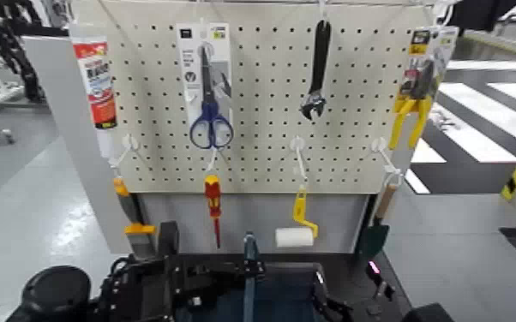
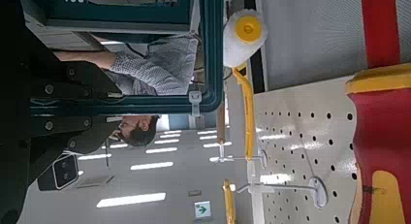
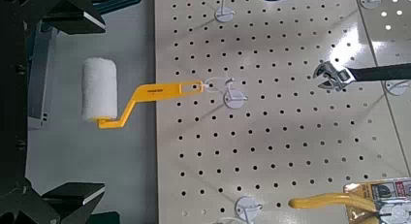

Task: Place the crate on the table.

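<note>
The crate point(image 1: 279, 295) is a dark blue-grey bin at the bottom of the head view, directly before the pegboard, with its thin upright handle bar point(image 1: 250, 270) at mid-width. My left gripper point(image 1: 146, 283) is at the crate's handle bar; the left wrist view shows the crate's teal frame point(image 2: 205, 49) close to it. My right gripper point(image 1: 326, 300) is at the crate's right end. In the right wrist view its dark fingers point(image 3: 63, 16) stand wide apart, with the paint roller and the grey back panel between them. A strip of the black table point(image 1: 386, 274) shows right of the crate.
The cream pegboard point(image 1: 261, 94) rises just behind the crate, with scissors point(image 1: 210, 103), a wrench point(image 1: 317, 73), pliers point(image 1: 416, 94), a red screwdriver point(image 1: 213, 205) and a yellow-handled paint roller point(image 1: 296, 231). A person point(image 2: 145, 69) shows in the left wrist view.
</note>
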Action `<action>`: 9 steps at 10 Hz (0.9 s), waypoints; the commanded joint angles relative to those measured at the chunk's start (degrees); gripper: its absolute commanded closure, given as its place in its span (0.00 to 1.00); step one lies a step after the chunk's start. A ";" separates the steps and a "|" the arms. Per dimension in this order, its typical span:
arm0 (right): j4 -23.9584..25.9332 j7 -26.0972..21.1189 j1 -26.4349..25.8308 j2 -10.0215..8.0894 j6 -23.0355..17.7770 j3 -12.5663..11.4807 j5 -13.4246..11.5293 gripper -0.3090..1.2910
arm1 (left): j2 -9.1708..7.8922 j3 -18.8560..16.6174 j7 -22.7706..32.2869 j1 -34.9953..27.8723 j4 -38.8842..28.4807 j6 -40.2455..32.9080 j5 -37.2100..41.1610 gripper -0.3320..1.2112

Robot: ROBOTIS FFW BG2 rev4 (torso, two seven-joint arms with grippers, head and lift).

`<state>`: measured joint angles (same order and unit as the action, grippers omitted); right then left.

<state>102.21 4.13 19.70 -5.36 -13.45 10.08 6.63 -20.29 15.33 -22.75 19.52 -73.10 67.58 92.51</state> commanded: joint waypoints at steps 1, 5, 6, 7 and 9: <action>-0.08 0.00 -0.10 0.00 -0.09 0.20 0.14 0.28 | 0.25 0.58 -1.51 1.58 2.35 -0.70 -1.72 0.98; -0.26 0.00 -0.19 -0.09 -0.26 0.29 0.23 0.28 | 0.43 2.60 -5.29 4.57 5.86 -1.67 -3.48 0.98; -0.26 0.00 -0.19 -0.09 -0.26 0.29 0.23 0.28 | 0.52 3.74 -6.52 5.62 7.01 -1.75 -3.74 0.98; -0.26 0.00 -0.19 -0.09 -0.35 0.29 0.23 0.28 | 0.78 4.27 -7.39 6.24 7.88 -1.84 -4.18 0.98; -0.26 0.00 -0.28 -0.09 -0.35 0.38 0.32 0.28 | 0.87 4.97 -8.27 6.85 9.38 -2.19 -4.18 0.98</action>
<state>101.95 4.13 19.47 -5.45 -13.80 10.45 6.88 -19.47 20.18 -31.03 26.19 -64.04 65.43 88.34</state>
